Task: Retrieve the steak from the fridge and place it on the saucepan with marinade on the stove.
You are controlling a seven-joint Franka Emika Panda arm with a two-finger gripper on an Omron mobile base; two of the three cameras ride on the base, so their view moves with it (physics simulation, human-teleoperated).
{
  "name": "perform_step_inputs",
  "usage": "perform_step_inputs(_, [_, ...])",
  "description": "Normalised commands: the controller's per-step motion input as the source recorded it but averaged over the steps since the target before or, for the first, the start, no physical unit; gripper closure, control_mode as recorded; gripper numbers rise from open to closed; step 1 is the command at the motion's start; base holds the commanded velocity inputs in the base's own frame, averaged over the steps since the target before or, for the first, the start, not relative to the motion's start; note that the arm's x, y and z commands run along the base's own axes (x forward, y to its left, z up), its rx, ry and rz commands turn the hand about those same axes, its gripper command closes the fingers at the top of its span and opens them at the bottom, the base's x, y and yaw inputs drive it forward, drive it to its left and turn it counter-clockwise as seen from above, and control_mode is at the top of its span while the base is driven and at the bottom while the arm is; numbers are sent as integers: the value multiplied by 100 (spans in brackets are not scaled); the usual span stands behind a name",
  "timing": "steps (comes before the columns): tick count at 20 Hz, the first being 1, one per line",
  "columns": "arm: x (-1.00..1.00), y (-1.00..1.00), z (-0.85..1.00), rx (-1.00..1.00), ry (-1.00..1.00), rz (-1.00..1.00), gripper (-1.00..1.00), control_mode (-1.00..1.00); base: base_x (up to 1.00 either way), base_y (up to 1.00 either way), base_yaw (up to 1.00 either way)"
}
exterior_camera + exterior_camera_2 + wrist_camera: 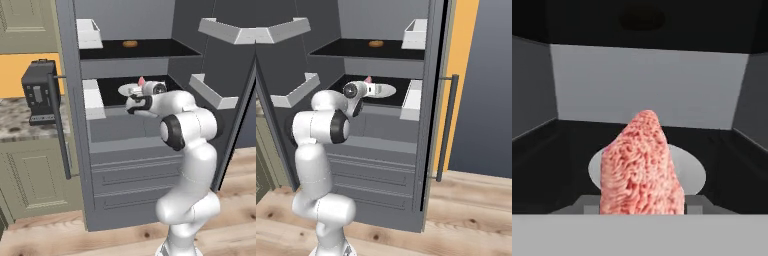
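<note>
Kitchen with wood floor and pale cabinets; on the left, a speckled worktop [12,117] with a dark coffee machine [40,92]. Straight ahead, the grey fridge [125,165], both doors swung wide, white door bins [217,95] on the right-hand door.

Deep inside, over the lower dark shelf [107,85]: the claw [137,89], closed on the steak [642,165]. Pinkish-red meat standing on end between the fingertips, tip poking up above the hand in the left base view [141,81]. Just behind and under it, the white plate [694,170]. Judging by the hand view, pinched low down, most of the meat rearing free above the grip.

On the upper shelf, well apart, a brown oval lump [130,44]. Not the target, no reason to touch.

Likely trouble from here:
- Slipping out. Narrow hold on a soft, floppy piece; any quick swing or jolt apt to flop the tall free end over and drag it from the fingers, down onto the plate, the shelf or the floor.
- Catching on the way out. Little room under the upper shelf; lifting too high while backing out apt to scrape the raised tip against that shelf edge.
- Clipping a door bin or the door edge with the elbow while turning away from the fridge.
- Nudging the plate off the shelf lip with the fingertips if pulled back too low.

Safest bet: straight back, level, slow; turn only once clear of the doors.
</note>
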Motion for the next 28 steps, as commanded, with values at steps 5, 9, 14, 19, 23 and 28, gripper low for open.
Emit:
perform_step_inputs(5, [-100, 3, 54, 0, -26, 0, 100, -100, 0, 0, 0])
perform_step_inputs(9, [-100, 1, 42, 0, -6, 0, 100, -100, 0, 0, 0])
perform_step_inputs(14, [-100, 0, 37, 0, 5, 0, 100, -100, 0, 0, 0])
perform_step_inputs(19, [-100, 0, 41, 7, 24, 0, 100, -100, 0, 0, 0])
perform_step_inputs(23, [-100, 0, 26, 10, 34, 0, 100, -100, 0, 0, 0])
perform_step_inputs(28, [-99, 0, 15, 14, 43, -1, 100, -100, 0, 0, 0])
